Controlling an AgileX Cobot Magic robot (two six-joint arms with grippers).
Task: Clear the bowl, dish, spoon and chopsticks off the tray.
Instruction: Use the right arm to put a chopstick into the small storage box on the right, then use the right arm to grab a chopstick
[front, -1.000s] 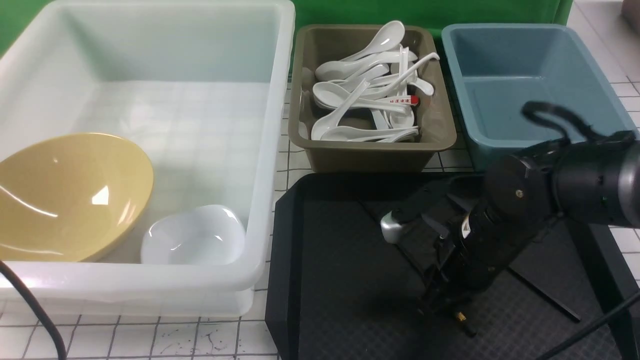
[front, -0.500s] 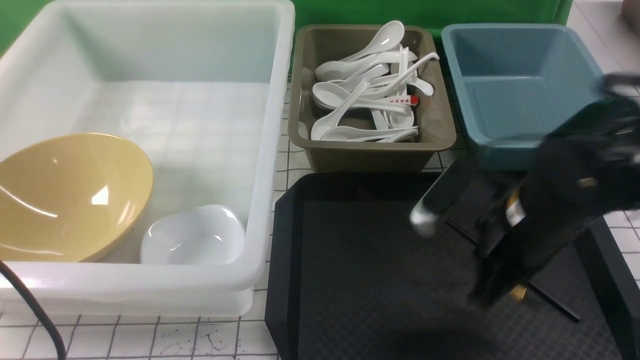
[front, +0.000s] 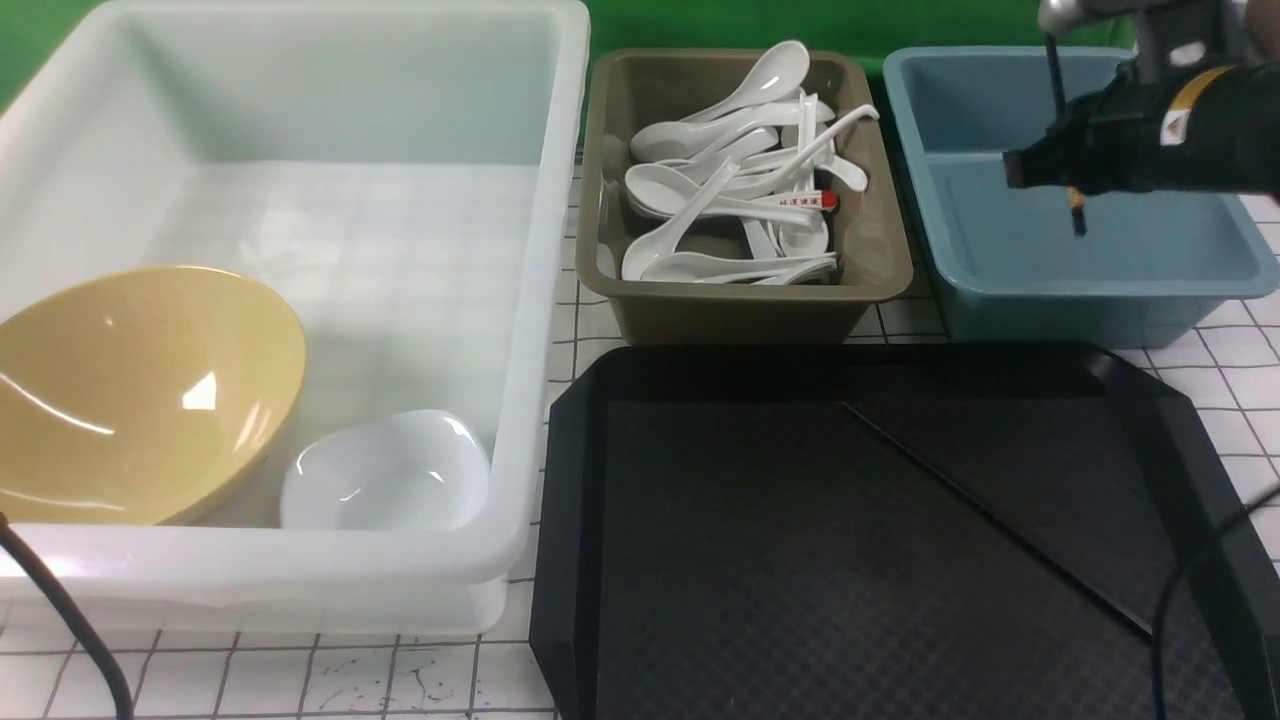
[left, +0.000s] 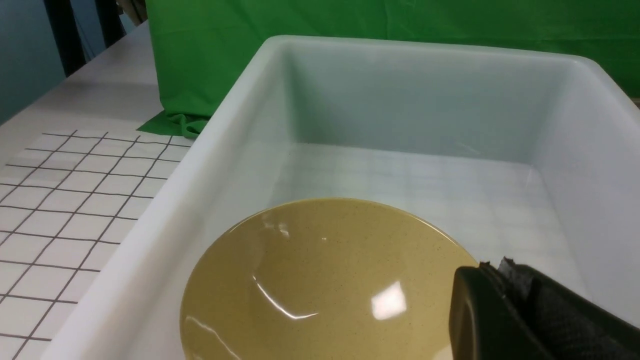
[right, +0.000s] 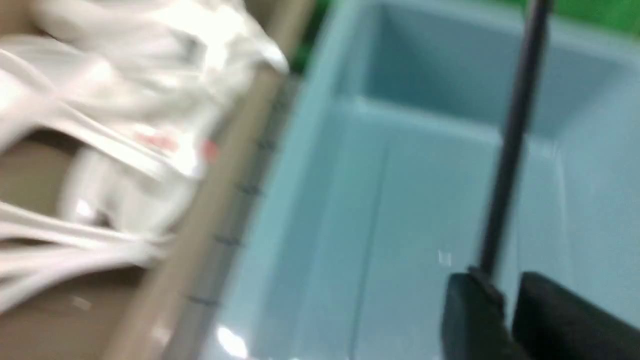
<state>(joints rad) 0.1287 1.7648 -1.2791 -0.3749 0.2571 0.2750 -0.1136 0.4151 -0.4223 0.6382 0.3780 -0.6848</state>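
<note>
Front view: bowl (front: 150, 400) and dish (front: 390, 475) sit in the white tub (front: 250, 550), left gripper (left: 500, 270) closed, nothing in it; task spoon indistinguishable among the olive tub's pile; one chopstick (front: 1000, 522) lies on the tray (front: 780, 600). Chopstick drop-off judged in hand: right gripper (right: 507, 300), fingers slightly parted, has the other chopstick (right: 515, 130) at its tips over the blue tub (front: 1080, 287); next, let it fall, then fetch its mate. Blur hides whether it is free.

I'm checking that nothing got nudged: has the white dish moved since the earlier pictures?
No; the dish lies in the same place against the clear tub's near right corner.
</note>
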